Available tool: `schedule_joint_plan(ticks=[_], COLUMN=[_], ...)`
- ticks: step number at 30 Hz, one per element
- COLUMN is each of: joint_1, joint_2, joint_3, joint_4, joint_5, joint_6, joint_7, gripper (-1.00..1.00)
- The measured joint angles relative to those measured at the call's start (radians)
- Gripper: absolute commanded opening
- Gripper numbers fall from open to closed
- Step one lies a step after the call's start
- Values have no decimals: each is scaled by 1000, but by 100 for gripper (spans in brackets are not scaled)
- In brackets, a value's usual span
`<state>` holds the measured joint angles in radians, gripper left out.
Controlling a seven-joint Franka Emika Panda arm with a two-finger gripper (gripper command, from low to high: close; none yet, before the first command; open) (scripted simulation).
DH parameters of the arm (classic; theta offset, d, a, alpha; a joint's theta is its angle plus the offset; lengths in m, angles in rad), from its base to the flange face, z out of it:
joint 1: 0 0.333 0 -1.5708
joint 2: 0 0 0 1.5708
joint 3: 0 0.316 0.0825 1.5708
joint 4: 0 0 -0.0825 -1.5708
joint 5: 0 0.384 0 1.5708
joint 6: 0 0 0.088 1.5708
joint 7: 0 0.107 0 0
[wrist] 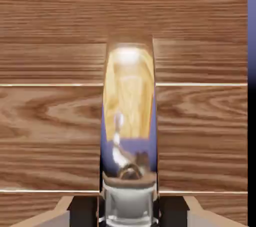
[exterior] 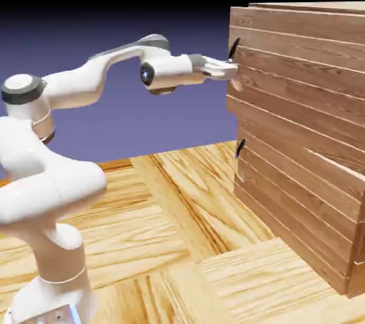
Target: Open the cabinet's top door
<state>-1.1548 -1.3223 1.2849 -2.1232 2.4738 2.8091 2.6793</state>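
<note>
Cabinet [exterior: 299,123] — planked wood; handle [wrist: 129,121] — mirror-glossy.

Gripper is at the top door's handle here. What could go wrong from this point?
The gripper sits low on the top door's handle, so a pull could slip off its end. The hand view shows the shiny handle between the fingers, but not whether they clamp it. The top door looks unopened.

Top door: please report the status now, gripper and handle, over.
Gripper at the top door handle, fingers either side; grip not confirmed. Door looks shut, flush with cabinet. Nothing in the way.
</note>
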Motion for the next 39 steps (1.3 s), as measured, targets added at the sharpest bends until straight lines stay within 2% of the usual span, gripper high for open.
schedule_joint_plan(ticks=[12, 22, 30, 39], joint_1=[359, 628, 686, 655], joint_2=[-58, -155, -237, -251], joint_3=[-225, -551, -841, -1167], joint_4=[-435, -768, -902, -948], joint_5=[-6, -239, -504, -806], joint_6=[-319, -597, -779, -960], joint_7=[-147, -207, -219, -248], gripper=[-100, -100, -100, -100])
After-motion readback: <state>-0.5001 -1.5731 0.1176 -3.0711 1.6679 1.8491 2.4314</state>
